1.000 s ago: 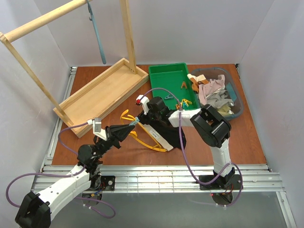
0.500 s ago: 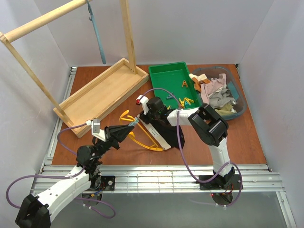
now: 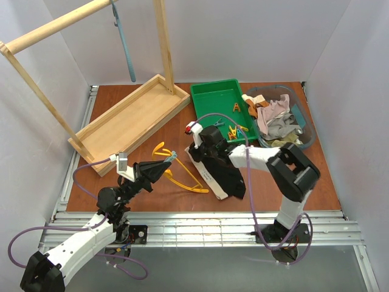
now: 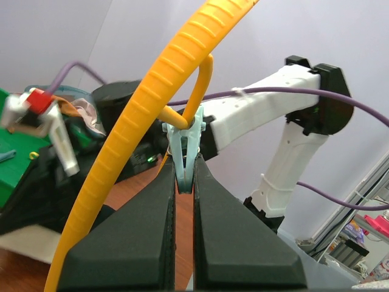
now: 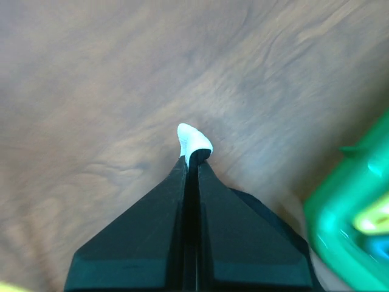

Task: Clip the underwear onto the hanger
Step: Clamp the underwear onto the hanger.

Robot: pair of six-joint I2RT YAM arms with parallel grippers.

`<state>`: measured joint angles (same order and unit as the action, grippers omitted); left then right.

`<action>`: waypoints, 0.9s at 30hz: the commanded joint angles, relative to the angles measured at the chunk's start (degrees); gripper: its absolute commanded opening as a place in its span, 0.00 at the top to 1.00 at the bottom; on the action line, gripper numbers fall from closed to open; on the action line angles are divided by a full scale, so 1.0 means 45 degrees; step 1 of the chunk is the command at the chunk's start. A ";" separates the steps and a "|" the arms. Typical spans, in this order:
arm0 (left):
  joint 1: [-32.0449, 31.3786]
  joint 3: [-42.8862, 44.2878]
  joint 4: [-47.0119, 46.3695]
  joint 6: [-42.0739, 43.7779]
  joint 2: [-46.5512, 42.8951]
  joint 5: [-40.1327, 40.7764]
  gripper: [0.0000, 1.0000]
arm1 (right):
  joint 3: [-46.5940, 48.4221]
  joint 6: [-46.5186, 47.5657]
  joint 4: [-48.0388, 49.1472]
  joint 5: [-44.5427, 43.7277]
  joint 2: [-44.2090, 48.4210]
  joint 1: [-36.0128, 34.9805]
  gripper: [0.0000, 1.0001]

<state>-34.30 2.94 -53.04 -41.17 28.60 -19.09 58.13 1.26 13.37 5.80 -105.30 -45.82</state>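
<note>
While the underwear (image 3: 230,176) lies on the table (image 3: 316,176), the right gripper (image 5: 192,163) has its fingers pressed together on the white corner, right at its tips. The black part spreads out behind that hand. Near it, the left gripper (image 4: 185,173) pinches a blue clip (image 4: 184,143) that sits on the yellow hanger (image 4: 164,79), just past its fingertips.
</note>
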 commanded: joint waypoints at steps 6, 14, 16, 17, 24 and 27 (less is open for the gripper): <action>-0.0033 -0.3817 -0.0089 0.0222 0.0167 0.0024 1.00 | -0.1724 -0.1100 0.0838 -0.0585 0.4392 -0.0168 0.99; -0.0033 -0.3661 -0.0635 0.0593 0.1202 0.0180 1.00 | -0.3131 -0.1080 0.0819 -0.1856 0.8103 -0.0616 0.99; -0.0053 -0.3525 -0.0636 0.0710 0.1397 0.0200 1.00 | -0.3269 -0.1041 0.0819 -0.1642 0.8882 -0.0832 0.99; -0.0053 -0.3486 -0.0617 0.0750 0.1456 0.0219 1.00 | -0.3269 -0.1060 0.0780 -0.1525 0.9081 -0.1007 0.99; -0.0033 -0.3446 -0.1046 0.0808 0.2121 0.0102 1.00 | -0.2859 -0.1100 0.0857 -0.0528 0.9473 -0.1555 0.99; -0.0053 -0.3368 -0.1105 0.0848 0.2355 0.0063 1.00 | -0.2761 -0.1041 0.1091 -0.0120 0.9396 -0.1672 0.99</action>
<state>-34.30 2.94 -56.27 -38.57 38.54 -18.68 43.44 -3.07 15.18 2.70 -63.00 -52.80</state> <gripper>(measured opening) 0.028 0.013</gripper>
